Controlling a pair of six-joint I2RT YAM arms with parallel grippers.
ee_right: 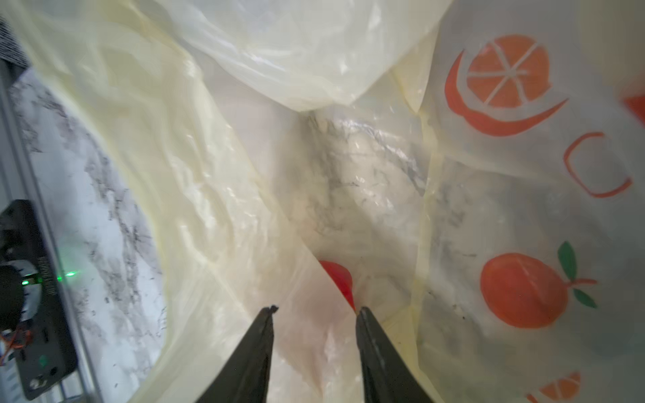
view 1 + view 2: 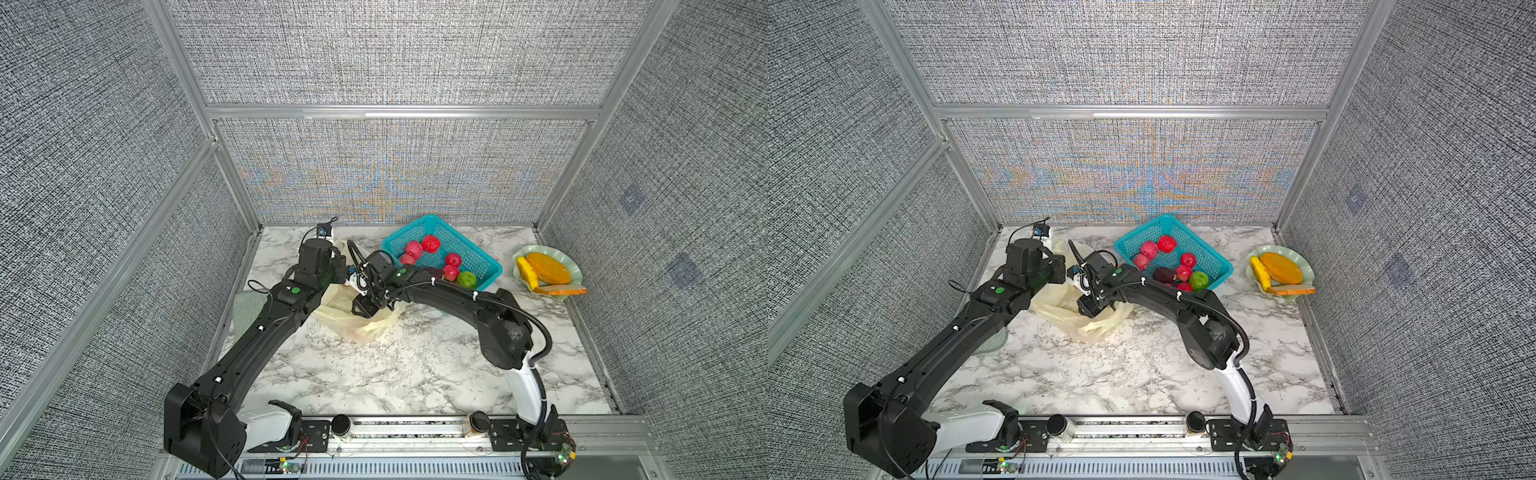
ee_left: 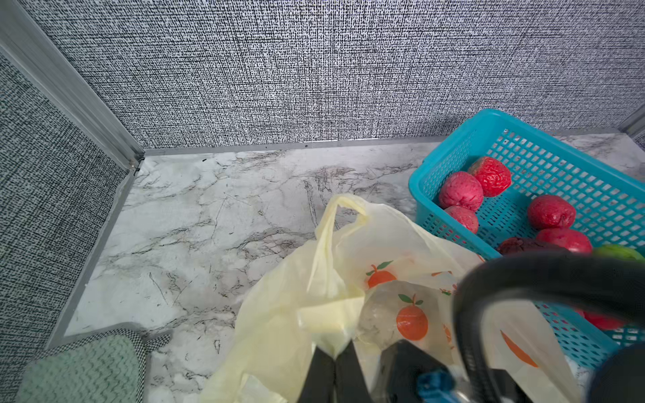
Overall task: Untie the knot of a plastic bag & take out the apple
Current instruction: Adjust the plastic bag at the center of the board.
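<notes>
The plastic bag (image 2: pixel 365 324) lies slumped on the marble-patterned table (image 2: pixel 374 374), a little toward 10 o'clock from the table's middle in both top views. Its mouth is wide and one handle loop (image 3: pixel 328 226) stands free, so the knot looks already undone. The left gripper (image 3: pixel 335 352) is closed tight on a fold of the bag's rim, holding the mouth up. The right gripper (image 1: pixel 316 310) is down inside the bag with its jaws about half apart. The apple (image 1: pixel 336 281) shows as a red sliver by one tip, the rest a pink blur under film between the jaws, and I cannot tell whether they press on it. That film is the likely trouble: caught against the round fruit, it may let the apple squirt out, or the whole bag may rise and pull out of the left hold. A lift toward 1 o'clock could drag plastic against the teal basket (image 2: pixel 469 249) of red fruit just beside the bag. The table is smooth and hard, so a dropped apple would roll. A green cloth (image 3: pixel 80 366) lies at 9 o'clock, a plate (image 2: pixel 540 248) of food at 3 o'clock, and grey woven panels (image 2: pixel 395 62) close three sides
</notes>
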